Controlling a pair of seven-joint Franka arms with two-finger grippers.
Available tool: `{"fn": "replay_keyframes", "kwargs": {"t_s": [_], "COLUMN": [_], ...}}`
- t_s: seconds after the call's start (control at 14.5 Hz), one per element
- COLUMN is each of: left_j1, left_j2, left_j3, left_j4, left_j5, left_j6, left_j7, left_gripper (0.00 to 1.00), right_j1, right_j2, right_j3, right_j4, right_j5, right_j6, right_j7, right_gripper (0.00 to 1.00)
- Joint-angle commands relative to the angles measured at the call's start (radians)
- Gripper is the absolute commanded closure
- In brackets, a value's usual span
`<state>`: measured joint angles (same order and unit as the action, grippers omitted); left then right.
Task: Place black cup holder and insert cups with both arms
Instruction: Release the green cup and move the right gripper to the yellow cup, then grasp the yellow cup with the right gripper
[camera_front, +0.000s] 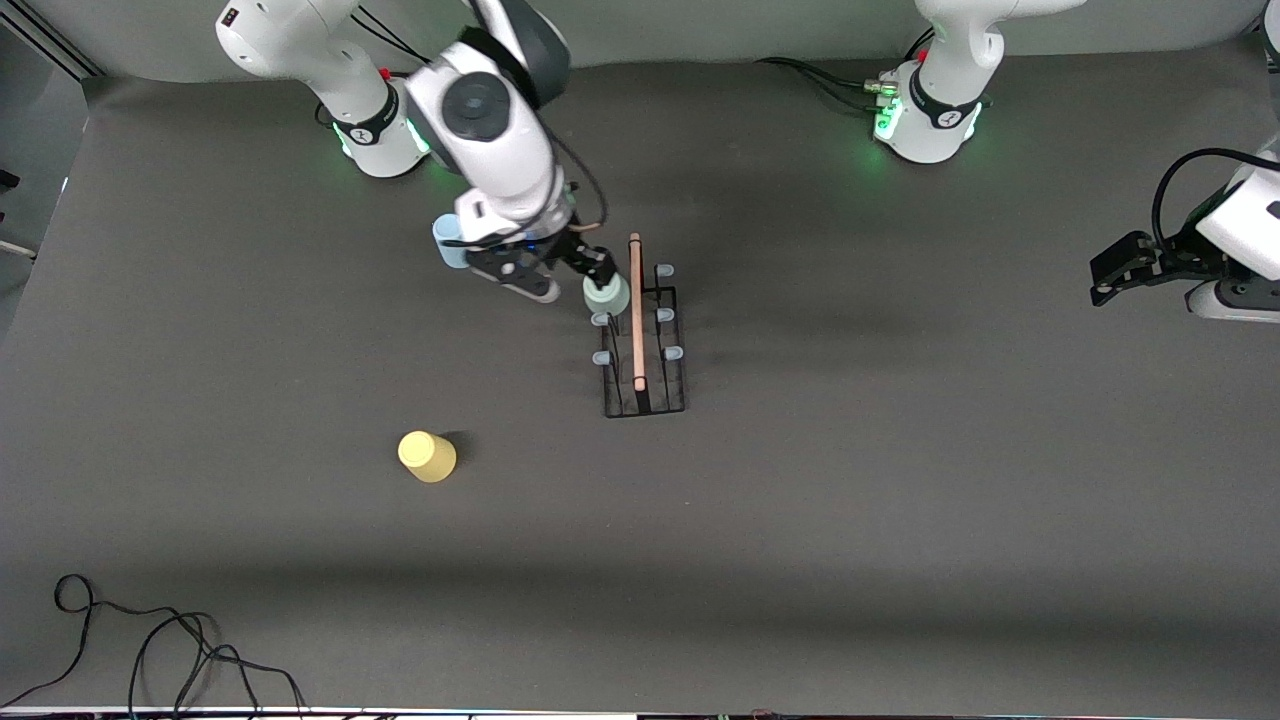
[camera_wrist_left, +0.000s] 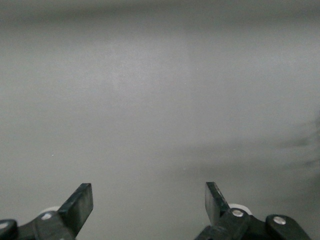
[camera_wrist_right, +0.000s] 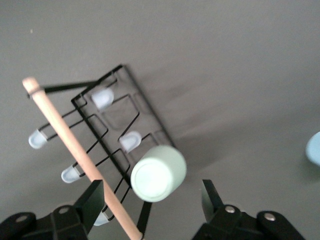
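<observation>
Your black cup holder (camera_front: 645, 345) stands mid-table: a thin black wire rack topped by a light wooden rod (camera_front: 636, 310), with 6 pegs capped in pale translucent tips. Its long axis, like the rod's, runs from the robots' bases toward the front camera.

The pale grey-green cup (camera_front: 606, 295) sits upside down on the peg nearest the bases, on the rack's side toward the right arm's end of the table (its flat bottom faces the right wrist camera (camera_wrist_right: 158, 173)). Your right gripper (camera_front: 565, 285) is just beside that cup, its 2 fingers (camera_wrist_right: 95, 197) parted and apart from the cup's sides, gripping nothing.

The light blue cup (camera_front: 449, 243) peeks out from under the right arm, nearer the bases than the rack. The yellow cup (camera_front: 428, 456) stands inverted, nearer the front camera than the rack, toward the right arm's end.

Your left gripper (camera_front: 1115, 272) waits at the left arm's end of the table, jaws spread wide and empty.
</observation>
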<state>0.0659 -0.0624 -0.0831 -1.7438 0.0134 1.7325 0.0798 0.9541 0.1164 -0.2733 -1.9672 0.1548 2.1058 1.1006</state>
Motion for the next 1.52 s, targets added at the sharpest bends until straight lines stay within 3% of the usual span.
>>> {"fn": "replay_keyframes", "kwargs": {"t_s": [0.0, 0.21, 0.28, 0.41, 0.62, 0.97, 1.31, 1.45], "left_j1": [-0.006, -0.005, -0.005, -0.006, -0.006, -0.005, -0.006, -0.006], "left_j2": [-0.005, -0.004, -0.004, -0.004, -0.005, -0.005, -0.01, -0.01], "left_j3": [0.0, 0.0, 0.0, 0.0, 0.0, 0.0, 0.0, 0.0], "left_j4": [0.001, 0.0, -0.002, -0.002, 0.0, 0.0, 0.001, 0.003], "left_j5": [0.014, 0.014, 0.016, 0.016, 0.016, 0.016, 0.016, 0.016], "left_j6": [0.007, 0.007, 0.007, 0.004, -0.001, 0.001, -0.001, 0.001], "left_j7": [-0.018, -0.018, -0.018, -0.018, -0.02, -0.018, -0.018, -0.018], "left_gripper": [0.0, 0.0, 0.0, 0.0, 0.0, 0.0, 0.0, 0.0], "right_j1": [0.005, 0.003, 0.003, -0.003, -0.093, -0.115, -0.133, -0.135], "right_j2": [-0.003, 0.04, 0.064, 0.121, 0.219, 0.359, 0.427, 0.456], "right_j3": [-0.116, -0.266, -0.311, -0.377, -0.383, -0.385, -0.376, -0.37], "right_j4": [0.051, 0.048, 0.048, 0.045, 0.044, 0.045, 0.053, 0.062], "right_j5": [-0.004, -0.004, 0.002, 0.009, 0.029, 0.216, 0.227, 0.274], "right_j6": [-0.095, -0.073, -0.055, 0.015, 0.132, 0.264, 0.353, 0.381], "right_j7": [-0.17, -0.412, -0.477, -0.572, -0.7, -0.847, -0.864, -0.864], "right_gripper": [0.12, 0.07, 0.0, 0.0, 0.0, 0.0, 0.0, 0.0]}}
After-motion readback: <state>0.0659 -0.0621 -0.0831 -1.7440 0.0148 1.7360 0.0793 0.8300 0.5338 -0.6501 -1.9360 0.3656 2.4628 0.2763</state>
